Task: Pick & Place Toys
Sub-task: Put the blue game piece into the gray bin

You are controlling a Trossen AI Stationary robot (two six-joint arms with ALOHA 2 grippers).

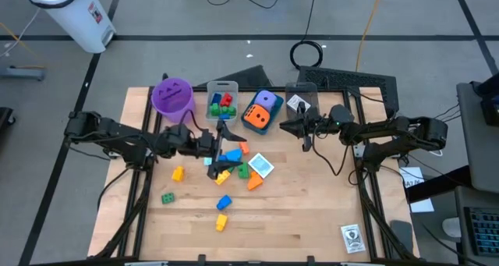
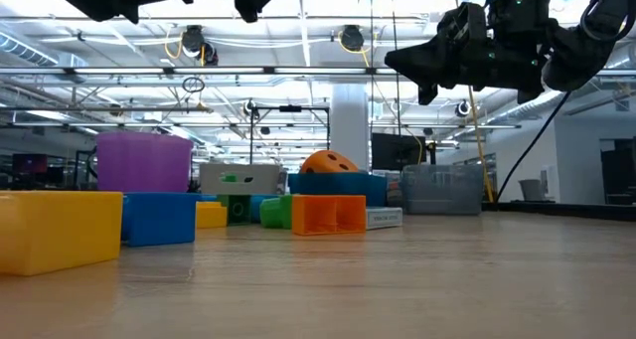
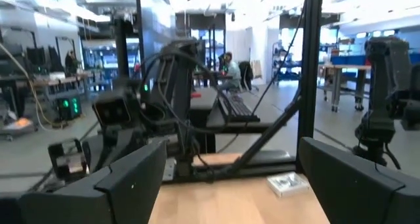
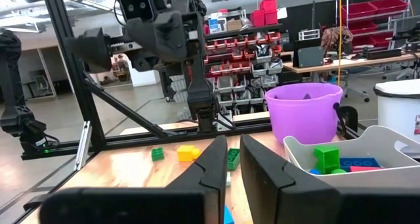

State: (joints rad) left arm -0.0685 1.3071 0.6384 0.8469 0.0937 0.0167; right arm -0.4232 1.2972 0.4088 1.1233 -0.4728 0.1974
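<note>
Loose toys lie on the table's middle: a blue brick (image 1: 231, 154), orange bricks (image 1: 255, 182), yellow bricks (image 1: 178, 173), a green brick (image 1: 168, 197) and a flat white printed box (image 1: 261, 166). Other bricks sit in a clear bin (image 1: 222, 102). An orange die (image 1: 256, 116) and a purple die (image 1: 267, 101) rest in a blue bin. My left gripper (image 1: 225, 150) hangs open, well above the loose bricks, its fingers wide apart (image 3: 226, 184). My right gripper (image 1: 284, 126) is shut on nothing (image 4: 228, 175) and hovers high beside the blue bin (image 2: 397, 59).
A purple cup (image 1: 172, 94) stands at the far left beside the bins, and a grey-clear bin (image 1: 301, 101) stands to the right of the blue one. A printed card (image 1: 352, 236) lies near the front right corner. Bare wood spreads along the near and right sides.
</note>
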